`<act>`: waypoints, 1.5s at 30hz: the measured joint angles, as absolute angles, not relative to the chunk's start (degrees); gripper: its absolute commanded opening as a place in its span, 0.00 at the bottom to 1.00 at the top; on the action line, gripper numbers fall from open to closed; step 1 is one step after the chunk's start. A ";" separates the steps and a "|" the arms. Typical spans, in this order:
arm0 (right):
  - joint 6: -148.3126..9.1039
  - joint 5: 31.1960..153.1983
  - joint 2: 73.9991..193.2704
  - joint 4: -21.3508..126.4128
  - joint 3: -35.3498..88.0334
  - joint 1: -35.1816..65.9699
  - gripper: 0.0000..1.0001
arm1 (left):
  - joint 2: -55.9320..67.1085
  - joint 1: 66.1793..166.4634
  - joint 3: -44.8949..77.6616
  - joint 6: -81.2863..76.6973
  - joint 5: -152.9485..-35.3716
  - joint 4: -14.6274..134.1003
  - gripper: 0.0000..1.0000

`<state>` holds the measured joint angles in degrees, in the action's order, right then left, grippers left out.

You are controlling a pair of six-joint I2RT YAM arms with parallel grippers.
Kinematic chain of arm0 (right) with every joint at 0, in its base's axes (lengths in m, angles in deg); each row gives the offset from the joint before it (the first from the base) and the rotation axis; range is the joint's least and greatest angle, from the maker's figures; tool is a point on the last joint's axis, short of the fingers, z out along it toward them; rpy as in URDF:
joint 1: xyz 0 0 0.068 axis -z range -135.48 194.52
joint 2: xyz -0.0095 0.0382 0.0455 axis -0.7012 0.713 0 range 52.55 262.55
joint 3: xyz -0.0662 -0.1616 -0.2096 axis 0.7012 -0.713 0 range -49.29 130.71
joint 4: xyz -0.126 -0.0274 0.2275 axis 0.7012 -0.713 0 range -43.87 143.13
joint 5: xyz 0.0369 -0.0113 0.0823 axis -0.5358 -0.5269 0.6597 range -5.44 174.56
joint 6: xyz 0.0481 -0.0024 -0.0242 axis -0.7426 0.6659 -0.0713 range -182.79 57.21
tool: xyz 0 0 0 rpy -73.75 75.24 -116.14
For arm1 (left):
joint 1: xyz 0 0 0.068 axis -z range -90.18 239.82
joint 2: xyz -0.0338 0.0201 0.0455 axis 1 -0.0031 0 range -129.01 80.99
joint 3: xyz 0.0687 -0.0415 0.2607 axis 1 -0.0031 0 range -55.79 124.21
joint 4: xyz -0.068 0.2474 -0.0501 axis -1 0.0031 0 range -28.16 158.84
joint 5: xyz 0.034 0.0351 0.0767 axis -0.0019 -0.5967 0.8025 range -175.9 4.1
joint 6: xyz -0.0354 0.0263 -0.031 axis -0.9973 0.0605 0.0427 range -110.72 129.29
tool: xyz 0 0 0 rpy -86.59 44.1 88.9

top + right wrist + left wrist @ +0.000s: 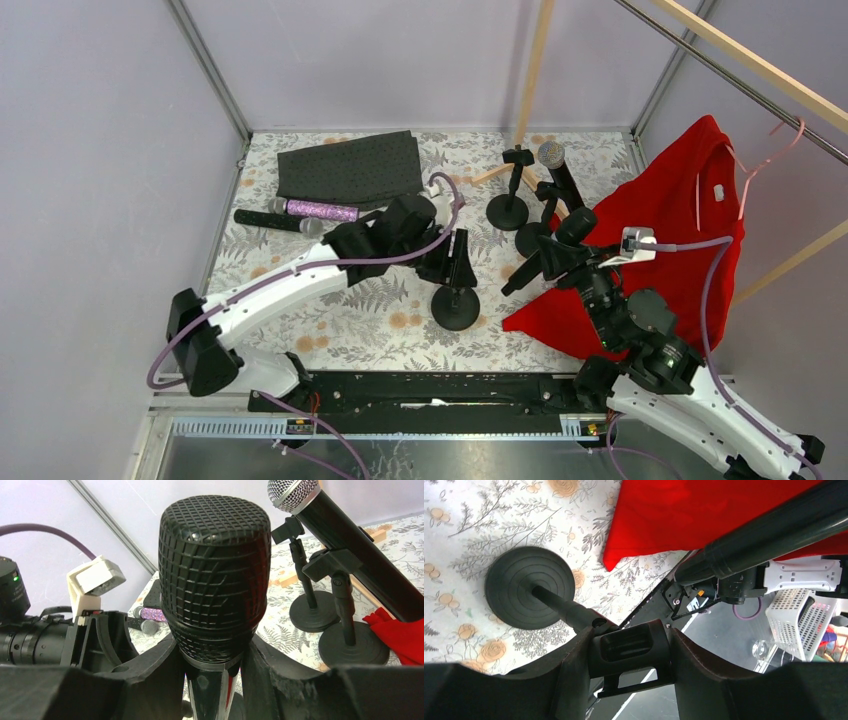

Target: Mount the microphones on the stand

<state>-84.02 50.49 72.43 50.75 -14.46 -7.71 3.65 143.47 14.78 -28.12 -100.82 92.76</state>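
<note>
Reaching from the near-left corner of the table (330, 330), low and long, slanting toward the middle, forearm levelled, wrist tipped down. At the tip, left gripper (630, 661) pinched from both sides on the mic clip (629, 645) of a short stand (455, 305). Upright there near the table's middle, a little toward the near edge, round base flat on the flowered cloth.

Rising from the near-right corner, folded sharply at the elbow, then pointing inward and left over the near edge of a red shirt (670, 220). Between the fingers, right gripper (215, 672) closed tight on the black microphone (215, 565), gripped just under its black mesh head. Tilted, head toward the far edge, tail slanting down toward the short stand; near the clip, not in it.

Toward the far edge, right of centre: an empty stand (508, 212), and just beside it a third stand (352, 647) with a mounted microphone (558, 172) leaning in its clip, grey head up.

Near the far-left corner, lying flat side by side: a purple glitter microphone (322, 210) and a second black microphone (262, 218), close to a dark mat (350, 165) spread by the far edge.
</note>
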 measured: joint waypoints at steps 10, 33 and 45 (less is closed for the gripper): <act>-84.00 48.59 70.16 48.02 -14.44 -7.71 0.01 | 0.20 143.47 19.39 -23.29 -101.01 97.61 0.26; -84.00 48.11 70.44 47.35 -14.44 -7.71 0.01 | -2.90 142.66 23.33 -20.89 -92.23 99.88 0.42; -83.98 48.02 70.44 47.30 -14.44 -7.71 0.01 | -3.58 142.25 23.98 -17.50 -89.19 100.30 0.89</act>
